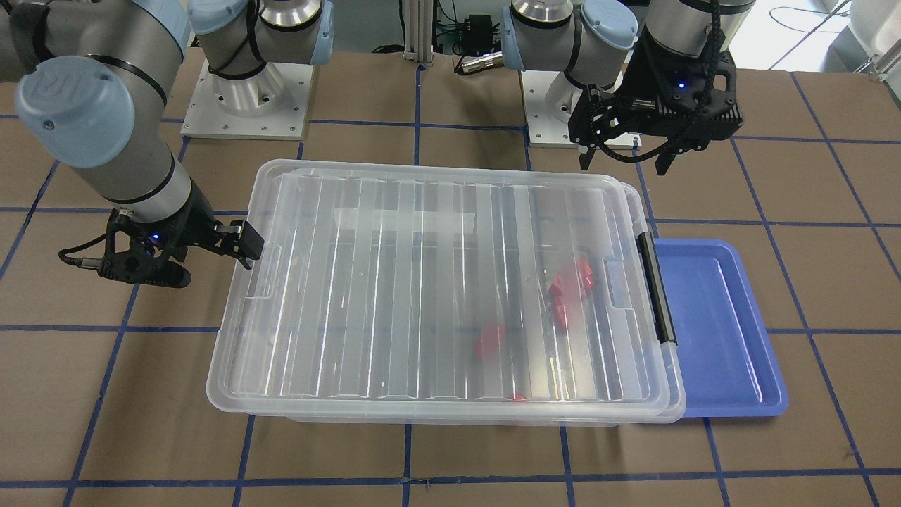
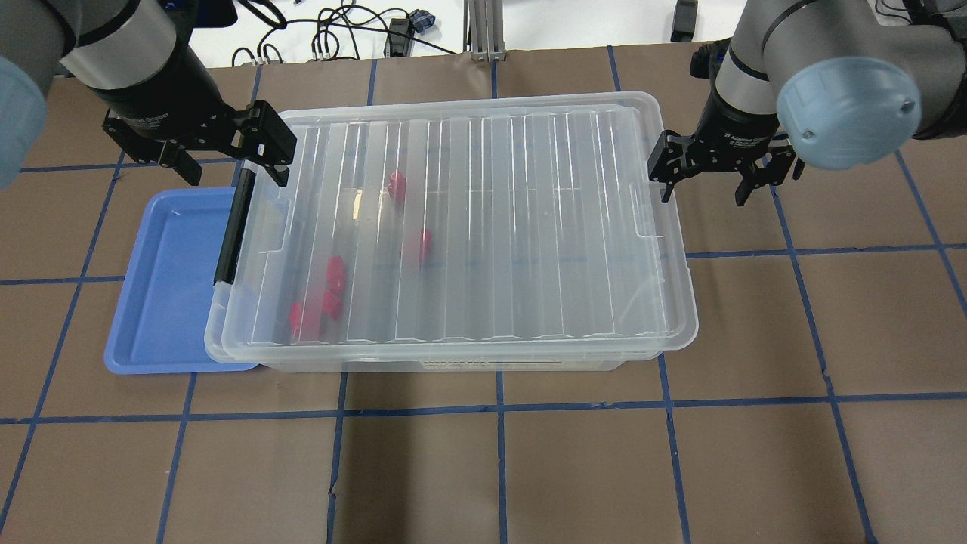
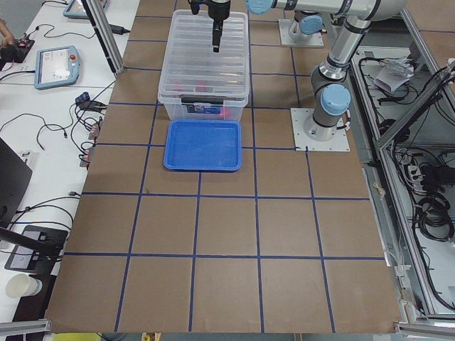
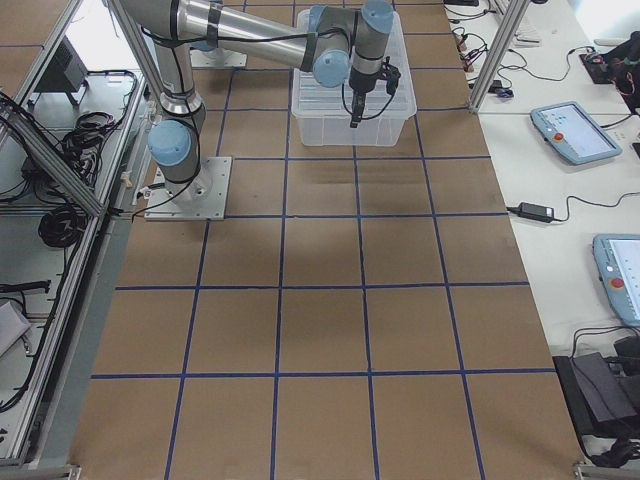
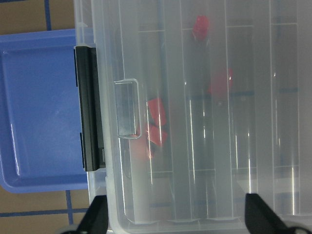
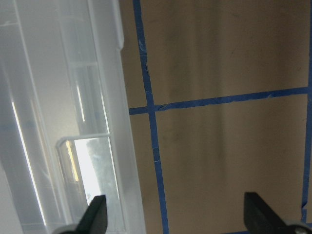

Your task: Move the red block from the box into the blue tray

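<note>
The box (image 1: 232, 394) is a clear bin with its ribbed lid (image 2: 529, 227) shut and a black latch handle (image 2: 230, 227) on the short side by the blue tray (image 2: 170, 279). Several red blocks (image 2: 329, 291) lie inside under the lid, also seen in the left wrist view (image 5: 157, 112). The tray is empty, partly tucked under the box's edge. My left gripper (image 2: 230, 162) is open and empty, above the box's latch-end far corner. My right gripper (image 2: 704, 189) is open and empty, just outside the opposite short side.
The brown table has a blue tape grid (image 2: 498, 408). Both arm bases (image 1: 246, 98) stand behind the box. Cables and a post (image 2: 483, 30) lie past the far table edge. In the right wrist view, the box's rim (image 6: 102, 73) is on the left and bare table (image 6: 219, 146) on the right.
</note>
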